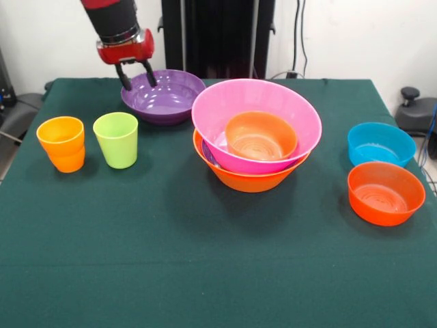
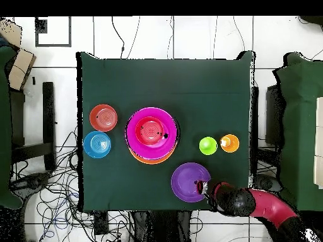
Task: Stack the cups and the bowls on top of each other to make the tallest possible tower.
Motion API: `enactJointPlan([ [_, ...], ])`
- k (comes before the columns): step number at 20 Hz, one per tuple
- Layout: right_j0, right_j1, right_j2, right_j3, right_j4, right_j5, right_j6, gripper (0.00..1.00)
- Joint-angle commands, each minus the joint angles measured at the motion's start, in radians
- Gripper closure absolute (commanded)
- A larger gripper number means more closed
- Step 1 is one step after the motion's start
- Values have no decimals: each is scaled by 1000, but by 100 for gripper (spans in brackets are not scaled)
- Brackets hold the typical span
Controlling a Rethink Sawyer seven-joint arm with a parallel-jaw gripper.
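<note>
My gripper [image 1: 138, 83] is open at the far left, its fingers astride the left rim of a wide purple bowl [image 1: 167, 99]; the overhead view shows the gripper [image 2: 203, 187] at that bowl's edge [image 2: 188, 181]. The tower [image 1: 256, 137] stands mid-table: a yellow-orange bowl [image 1: 246, 180] at the base, a sliver of a second purple bowl [image 1: 207, 154], the pink bowl [image 1: 273, 96], and a small red-orange bowl [image 1: 261, 137] inside it. The orange cup [image 1: 61, 143] and the lime-green cup [image 1: 116, 140] stand upright at the left. No small lime-green bowl shows.
A blue bowl [image 1: 380, 143] and a red-orange bowl [image 1: 386, 193] sit one behind the other at the right edge of the green cloth [image 1: 205, 273]. In the overhead view they lie at the left: the blue bowl [image 2: 96, 144] and the red-orange bowl [image 2: 103, 117].
</note>
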Motion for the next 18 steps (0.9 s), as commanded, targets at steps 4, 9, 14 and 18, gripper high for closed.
enactJointPlan([
  [4, -48, 188, 43, -164, -147, -13, -174, 0],
  [9, -56, 12, 110, -60, -28, 135, -158, 0],
  [14, -37, -46, 150, -50, 36, 212, -141, 0],
  [18, -29, -59, 156, -46, 45, 224, -128, 0],
])
